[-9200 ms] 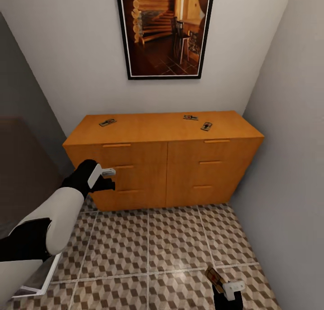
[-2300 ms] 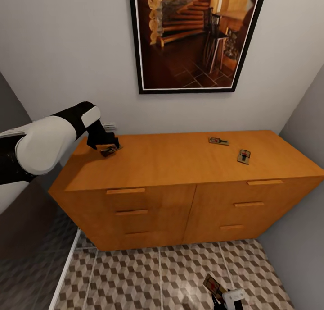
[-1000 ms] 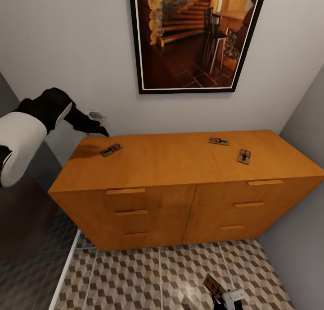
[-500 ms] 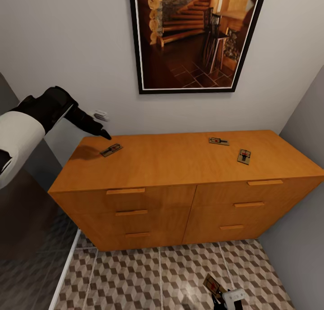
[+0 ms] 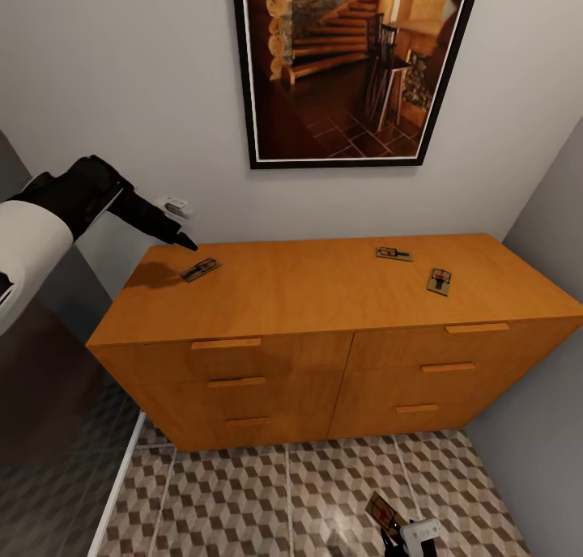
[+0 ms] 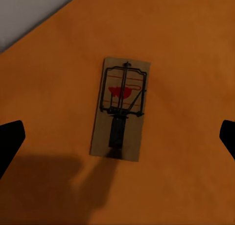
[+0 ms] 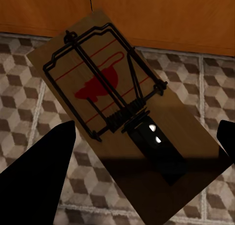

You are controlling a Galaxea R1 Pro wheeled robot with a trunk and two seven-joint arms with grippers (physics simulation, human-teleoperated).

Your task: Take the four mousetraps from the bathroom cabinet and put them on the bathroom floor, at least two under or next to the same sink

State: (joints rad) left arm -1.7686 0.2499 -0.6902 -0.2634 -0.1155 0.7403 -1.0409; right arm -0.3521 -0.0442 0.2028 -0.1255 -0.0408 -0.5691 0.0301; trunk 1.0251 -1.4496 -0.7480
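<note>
Tan wooden mousetrap (image 6: pixel 120 110) — black wire spring, red mouse figure — flat on orange cabinet (image 6: pixel 186 48).

Orange-brown cabinet (image 5: pixel 324 314); tan mousetraps (image 6: pixel 120 109) (red mouse figure, black wire); cube-patterned brown-beige floor (image 5: pixel 267 500).

Three mousetraps lie on the cabinet (image 5: pixel 324 298): one (image 5: pixel 200 269) at left, two (image 5: pixel 393 254) (image 5: pixel 439 281) at right.

No text, label, brand, number or sign can be read anywhere. The framed picture (image 5: pixel 356 63) in the upper middle of the head view shows a log staircase and no lettering. The mousetrap (image 6: pixel 120 109) at the centre of the left wrist view bears a red mouse figure and red lines, no lettering.
</note>
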